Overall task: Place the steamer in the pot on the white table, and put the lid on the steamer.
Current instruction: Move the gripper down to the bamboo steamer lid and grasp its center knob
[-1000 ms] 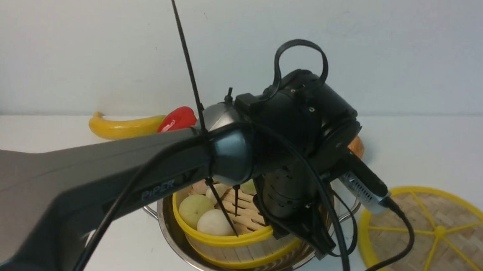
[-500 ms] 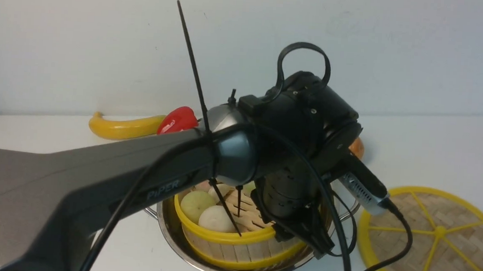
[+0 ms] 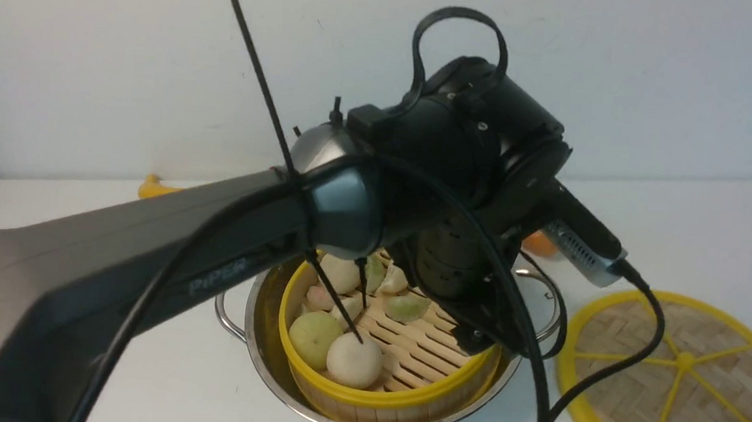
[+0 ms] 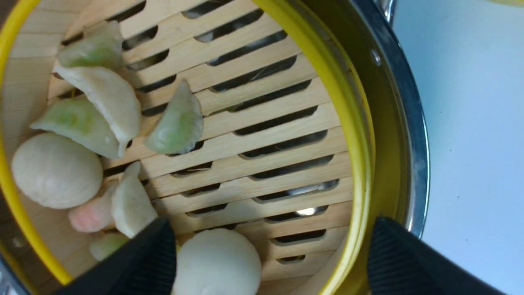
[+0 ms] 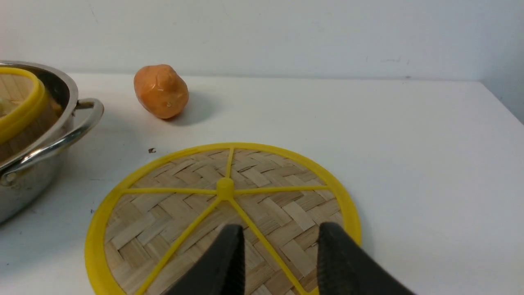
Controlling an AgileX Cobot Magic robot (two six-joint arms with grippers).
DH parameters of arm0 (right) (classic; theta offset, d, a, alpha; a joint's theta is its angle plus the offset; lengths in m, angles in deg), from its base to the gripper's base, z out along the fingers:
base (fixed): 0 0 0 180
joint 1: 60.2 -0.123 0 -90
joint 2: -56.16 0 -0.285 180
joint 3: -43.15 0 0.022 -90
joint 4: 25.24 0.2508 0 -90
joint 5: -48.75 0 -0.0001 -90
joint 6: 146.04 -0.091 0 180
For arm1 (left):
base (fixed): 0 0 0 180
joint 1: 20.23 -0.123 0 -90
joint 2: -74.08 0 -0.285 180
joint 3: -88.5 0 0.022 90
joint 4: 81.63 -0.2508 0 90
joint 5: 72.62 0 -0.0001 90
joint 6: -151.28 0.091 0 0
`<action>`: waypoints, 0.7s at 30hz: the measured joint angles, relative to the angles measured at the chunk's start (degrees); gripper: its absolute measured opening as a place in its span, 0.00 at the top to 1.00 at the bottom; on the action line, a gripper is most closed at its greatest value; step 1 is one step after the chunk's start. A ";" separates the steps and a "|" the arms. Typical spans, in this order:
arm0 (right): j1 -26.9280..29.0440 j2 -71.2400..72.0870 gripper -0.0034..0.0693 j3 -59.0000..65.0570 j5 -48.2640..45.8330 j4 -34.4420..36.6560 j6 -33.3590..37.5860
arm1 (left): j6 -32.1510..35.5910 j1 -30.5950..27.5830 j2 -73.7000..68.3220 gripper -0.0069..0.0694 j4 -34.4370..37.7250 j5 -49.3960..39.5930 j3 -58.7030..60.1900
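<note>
steamer [image 3: 390, 402]: seated inside pot [image 3: 256, 350]
pot: on table [image 3: 676, 216], centre
lid [image 3: 697, 403]: flat on table, right of pot, not touching
left gripper [image 4: 271, 239]: jaws spread wide, straddling steamer rim
right gripper [image 5: 280, 233]: jaws apart, above lid

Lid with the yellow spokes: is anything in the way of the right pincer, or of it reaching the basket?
Nothing visible lies between the right pincer and the flat woven yellow-rimmed lid. But the left pincer, open, straddles the rim of the round bamboo steamer, so it would block the lid's spot for now.
</note>
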 joint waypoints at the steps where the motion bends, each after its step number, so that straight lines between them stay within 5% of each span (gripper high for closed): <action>1: 0.00 0.00 0.62 0.00 0.00 0.00 0.00 | 0.00 0.00 0.88 0.19 0.00 -0.14 -0.39; 17: 0.00 0.00 0.62 0.00 0.00 0.00 0.00 | -1.75 0.00 7.92 0.46 3.93 -0.59 -16.19; 21: 0.00 0.00 0.62 0.00 0.00 0.00 0.00 | -4.01 -0.58 7.92 0.52 0.11 -0.72 -16.25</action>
